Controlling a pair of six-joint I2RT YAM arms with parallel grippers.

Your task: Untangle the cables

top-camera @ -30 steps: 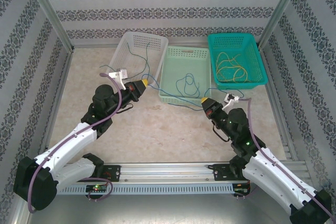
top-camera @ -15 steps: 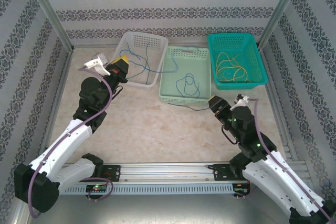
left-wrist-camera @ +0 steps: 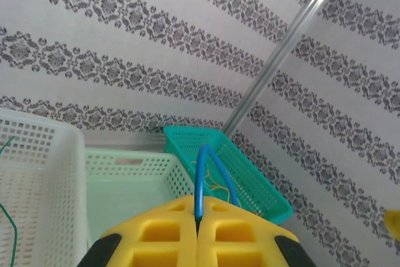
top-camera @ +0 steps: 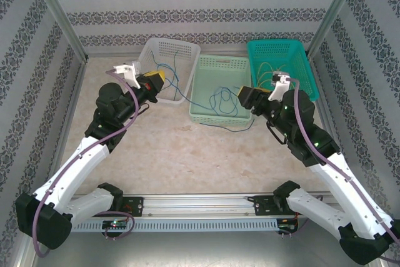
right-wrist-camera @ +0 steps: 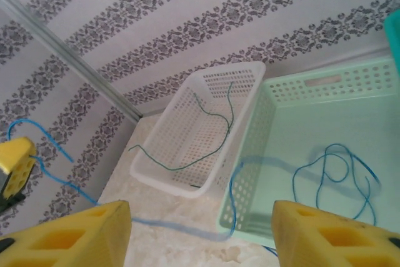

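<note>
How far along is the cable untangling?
Done: yellow cables sit in the teal basket, a green cable in the white basket. In hand: left fingers pinch a blue cable strung toward the mint basket; right fingers open. Left: blue loops lying in the mint basket look tangled.

A robotics lab test cell; grey damask-striped wallpaper panels [top-camera: 187,4] and bare aluminium corner posts [top-camera: 56,14] box in a beige marble-patterned tabletop [top-camera: 187,154]; two white-shelled robot arms [top-camera: 78,164] stand bolted to a slotted metal rail [top-camera: 206,207].
</note>
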